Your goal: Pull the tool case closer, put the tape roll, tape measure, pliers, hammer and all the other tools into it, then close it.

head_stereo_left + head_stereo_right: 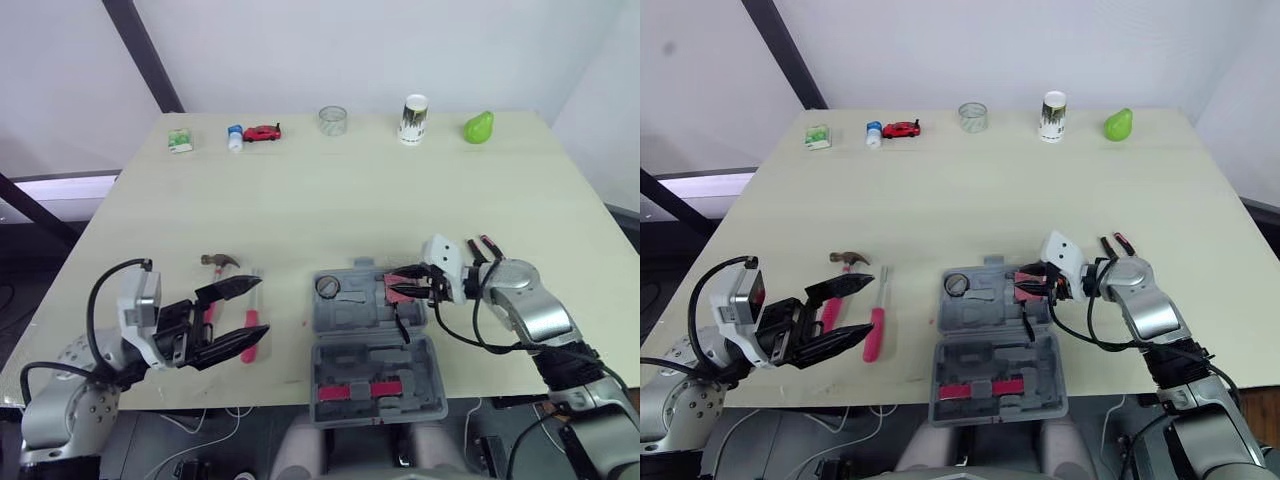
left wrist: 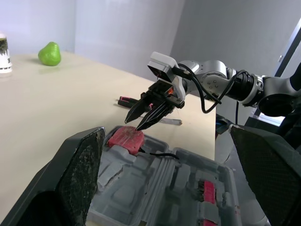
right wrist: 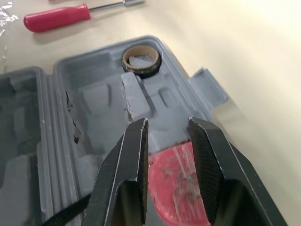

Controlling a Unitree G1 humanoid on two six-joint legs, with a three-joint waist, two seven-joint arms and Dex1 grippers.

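The hammer shows its head, its handle mostly behind the left gripper; the red tape measure (lying in the tool case) is cut off at the right wrist view's edge

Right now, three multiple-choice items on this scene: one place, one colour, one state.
1. Where is the tape roll?
A. inside the tool case
B. on the bare table
C. held in a claw

2. What colour is the screwdriver handle?
A. blue
B. red
C. yellow

3. The tool case is:
A. latched shut
B. open
C. standing on edge

Answers:
1 A, it lies in a moulded corner pocket.
2 B, its handle shows red.
3 B, both halves lie flat with the grey insert showing.
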